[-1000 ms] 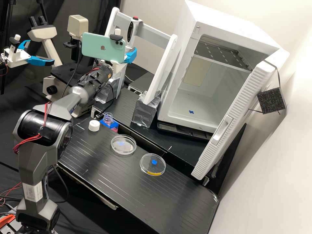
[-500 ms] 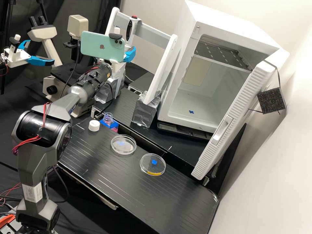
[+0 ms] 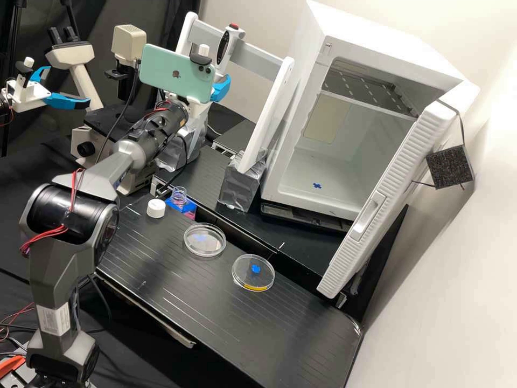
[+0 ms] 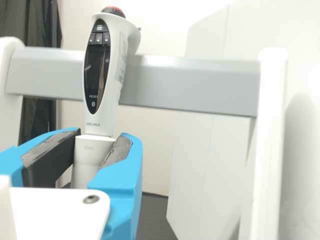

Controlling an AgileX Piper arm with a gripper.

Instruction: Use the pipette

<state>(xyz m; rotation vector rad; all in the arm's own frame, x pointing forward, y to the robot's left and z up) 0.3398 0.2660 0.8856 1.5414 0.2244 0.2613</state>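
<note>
Gripper [image 4: 97, 145]: narrow, closed on the pipette [image 4: 100, 75], blue fingers [image 4: 117, 182] and dark pads [image 4: 52, 162] either side of its pale lower body. Pipette near upright, slight lean, at the far side of the bench by the rack, grey bar [image 4: 190, 82] behind it. Can't tell if it's clear of the bar or touching it; lower tip hidden. Grip sits below the dark display [image 4: 96, 65], so display and red top button [image 4: 114, 11] are unobstructed; upright hold probably meant to keep the tip facing down.

Arm [image 3: 59, 269] comes in from near left, phone [image 3: 176, 74] mounted over the wrist. Rack's right upright [image 3: 269, 116] stands between the gripper and the incubator [image 3: 301, 108], feet wrapped in silver tape. Bar and uprights look like the main snag; pipette likely needs lifting clear before any turn.

Nearer: uncapped bottle [image 3: 179, 195] in a blue holder [image 3: 171, 203], white cap [image 3: 155, 208] set on the bench just beside. Probably left open for drawing liquid. Two dishes farther right on the bench: left dish [image 3: 204, 247], right dish [image 3: 250, 279] with yellow edge mark, set apart, likely for separate access. Long tip could knock bottle or dishes if carried low. Incubator door [image 3: 388, 199] swung open at right, microscope [image 3: 89, 145] at left; keep the wrist and phone off both.
</note>
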